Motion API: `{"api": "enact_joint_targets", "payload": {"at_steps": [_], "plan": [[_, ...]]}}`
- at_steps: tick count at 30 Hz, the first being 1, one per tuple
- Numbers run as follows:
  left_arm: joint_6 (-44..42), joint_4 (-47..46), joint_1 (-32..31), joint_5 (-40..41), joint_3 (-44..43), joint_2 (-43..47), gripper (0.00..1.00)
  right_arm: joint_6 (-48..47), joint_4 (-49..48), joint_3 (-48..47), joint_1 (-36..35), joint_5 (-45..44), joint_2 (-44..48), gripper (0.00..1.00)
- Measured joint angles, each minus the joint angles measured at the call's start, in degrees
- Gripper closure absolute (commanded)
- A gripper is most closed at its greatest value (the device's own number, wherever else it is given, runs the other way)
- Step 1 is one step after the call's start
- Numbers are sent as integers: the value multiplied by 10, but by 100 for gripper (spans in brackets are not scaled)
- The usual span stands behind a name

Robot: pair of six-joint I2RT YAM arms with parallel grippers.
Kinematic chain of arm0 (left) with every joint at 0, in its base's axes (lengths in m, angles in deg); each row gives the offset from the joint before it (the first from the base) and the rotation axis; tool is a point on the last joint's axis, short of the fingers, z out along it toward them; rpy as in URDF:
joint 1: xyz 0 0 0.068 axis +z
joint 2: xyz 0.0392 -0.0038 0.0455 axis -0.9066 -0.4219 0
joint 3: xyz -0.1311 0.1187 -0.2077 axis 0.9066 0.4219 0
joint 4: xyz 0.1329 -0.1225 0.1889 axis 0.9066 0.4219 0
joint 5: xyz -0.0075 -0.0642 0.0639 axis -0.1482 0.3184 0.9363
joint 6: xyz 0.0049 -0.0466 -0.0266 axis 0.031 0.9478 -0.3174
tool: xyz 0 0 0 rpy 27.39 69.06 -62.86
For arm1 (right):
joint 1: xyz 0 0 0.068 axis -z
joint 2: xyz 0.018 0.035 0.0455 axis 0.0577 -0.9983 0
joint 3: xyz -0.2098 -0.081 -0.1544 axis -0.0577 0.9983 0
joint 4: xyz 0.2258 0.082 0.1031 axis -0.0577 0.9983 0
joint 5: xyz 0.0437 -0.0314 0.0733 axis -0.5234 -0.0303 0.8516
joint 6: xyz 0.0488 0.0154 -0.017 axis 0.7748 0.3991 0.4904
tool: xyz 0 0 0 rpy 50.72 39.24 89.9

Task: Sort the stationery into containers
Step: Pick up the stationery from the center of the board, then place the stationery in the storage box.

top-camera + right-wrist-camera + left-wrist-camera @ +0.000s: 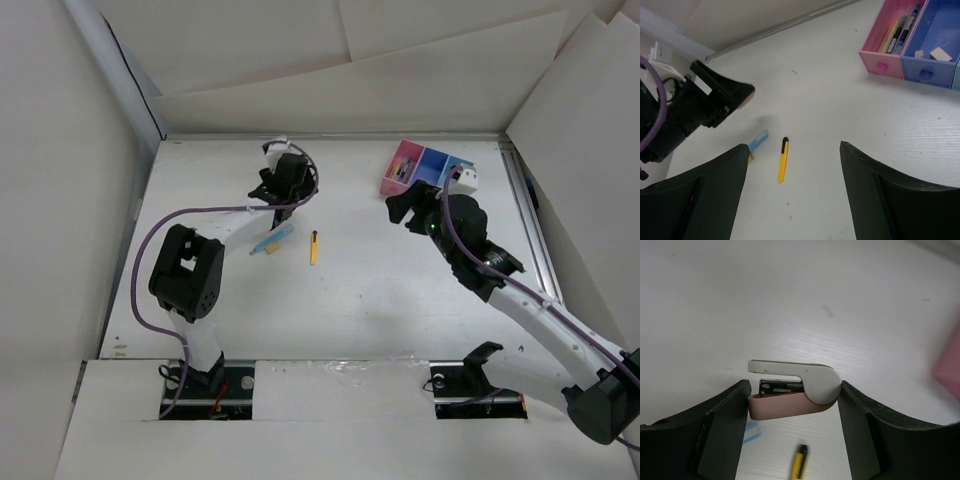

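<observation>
Containers tray (425,168) stood at far right corner, pens (897,32) in its pink compartment | right gripper (794,150) spread beside it | left gripper (795,402) pinched pink-white stapler (815,382) | yellow pen (313,247), light blue pen (272,241) lay mid-bench

yellow pen (783,160), blue pen (758,141), pens (897,34) in tray (940,79)

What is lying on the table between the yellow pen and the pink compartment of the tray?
Nothing. In the right wrist view the table is bare between the yellow pen and the pink compartment.
</observation>
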Motion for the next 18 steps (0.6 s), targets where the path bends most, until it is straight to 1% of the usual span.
{"api": "enact_joint_targets", "payload": {"at_steps": [3,6,13,16,18], "plan": [[-4,-2,-33,-31,-86,-11,65,0,5,0,1,-7,20,21],[-8,-9,-66,-55,-182,-52,65,0,17,-10,1,-13,39,21],[-18,10,-140,-124,-443,-239,65,1,34,-45,5,-21,61,21],[-16,12,-158,-163,-522,-305,65,1,43,-50,8,-23,69,21],[-7,4,-161,-190,-549,-334,65,1,47,-52,8,-23,73,21]]}}
